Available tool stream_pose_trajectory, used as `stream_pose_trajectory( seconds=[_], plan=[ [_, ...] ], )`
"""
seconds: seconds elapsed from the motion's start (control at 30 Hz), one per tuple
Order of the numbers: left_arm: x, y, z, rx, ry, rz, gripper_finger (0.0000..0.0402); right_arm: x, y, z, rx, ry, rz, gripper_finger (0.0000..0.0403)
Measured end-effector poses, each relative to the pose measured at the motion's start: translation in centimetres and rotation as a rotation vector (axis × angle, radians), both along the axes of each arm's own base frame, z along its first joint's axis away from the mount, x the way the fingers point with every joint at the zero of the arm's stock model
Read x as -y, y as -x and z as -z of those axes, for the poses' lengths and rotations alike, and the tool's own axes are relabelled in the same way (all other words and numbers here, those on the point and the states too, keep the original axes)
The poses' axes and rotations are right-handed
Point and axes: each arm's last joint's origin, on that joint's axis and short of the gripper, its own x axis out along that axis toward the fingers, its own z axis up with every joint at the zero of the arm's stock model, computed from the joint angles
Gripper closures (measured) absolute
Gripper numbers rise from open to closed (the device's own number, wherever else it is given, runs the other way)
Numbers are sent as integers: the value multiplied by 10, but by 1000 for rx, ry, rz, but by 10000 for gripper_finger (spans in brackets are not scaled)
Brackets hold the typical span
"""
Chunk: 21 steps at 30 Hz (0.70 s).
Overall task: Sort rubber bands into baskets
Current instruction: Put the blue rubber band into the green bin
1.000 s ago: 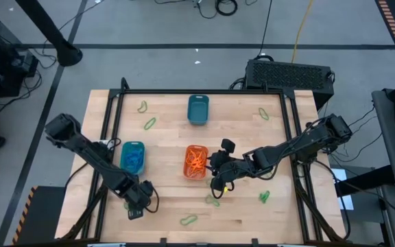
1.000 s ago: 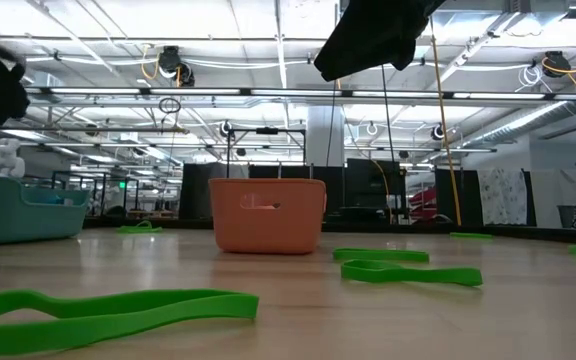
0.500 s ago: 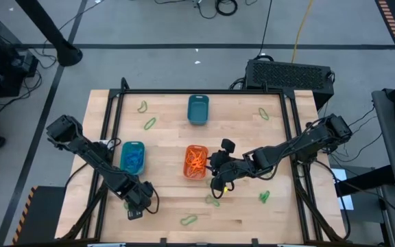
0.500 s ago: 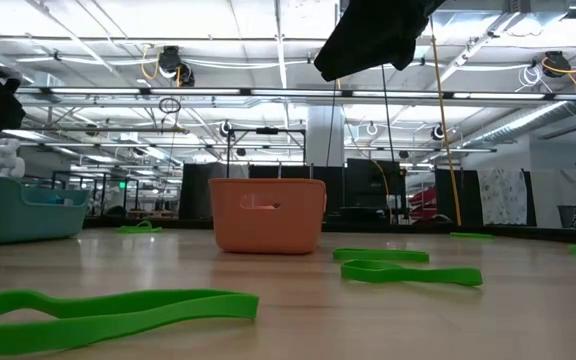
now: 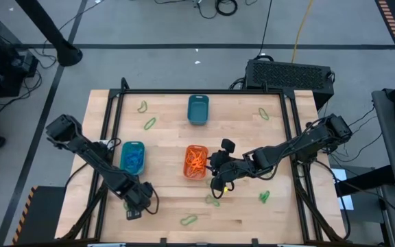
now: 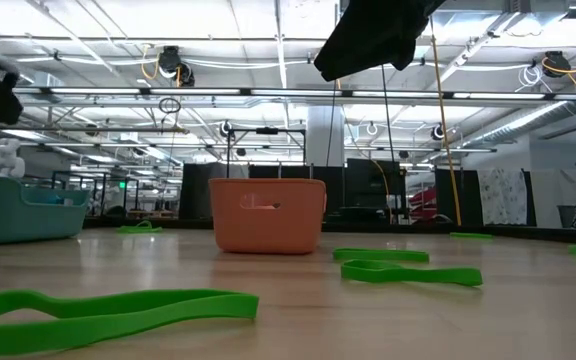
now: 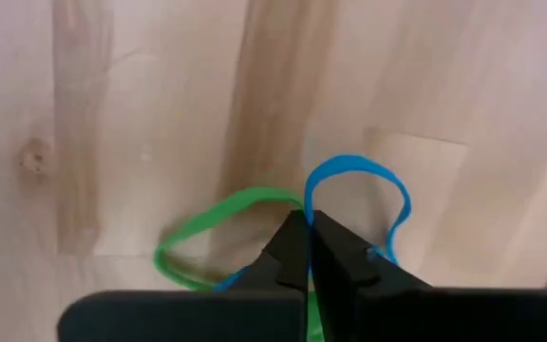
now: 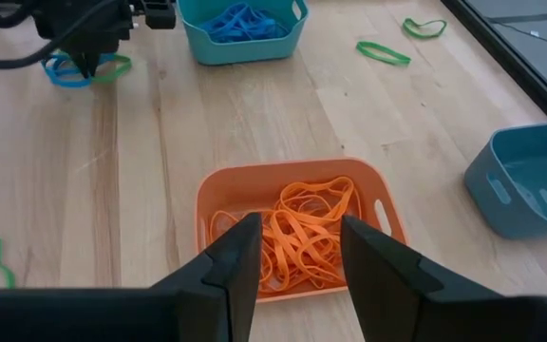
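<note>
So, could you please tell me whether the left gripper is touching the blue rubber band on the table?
Touching. The left wrist view shows the left gripper with its jaws shut on the blue rubber band, whose loop starts right at the tips; a green rubber band lies alongside.

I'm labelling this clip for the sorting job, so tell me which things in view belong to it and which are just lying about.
Part of the job:
- orange basket of orange bands
- turquoise basket of blue bands
- dark teal basket
- blue band and green band at the shut left claw
- right claw, open above the orange basket

Just lying about:
- black box behind the table
- floor cables
</note>
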Motion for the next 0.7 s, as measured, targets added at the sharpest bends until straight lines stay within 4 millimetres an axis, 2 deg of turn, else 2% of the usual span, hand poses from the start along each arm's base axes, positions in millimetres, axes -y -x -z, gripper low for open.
stream_pose_trajectory(
  seconds=[0.3, 0.53, 0.7],
  plan=[
    [-3, 3, -21, 77, 53, -10, 393, 0, 0, 0, 0, 0, 0, 266],
    [-5, 2, -22, 127, 11, -29, 392, 0, 0, 0, 0, 0, -1, 266],
    [-5, 2, -22, 127, 11, -29, 368, 0, 0, 0, -1, 0, 0, 266]
  ],
)
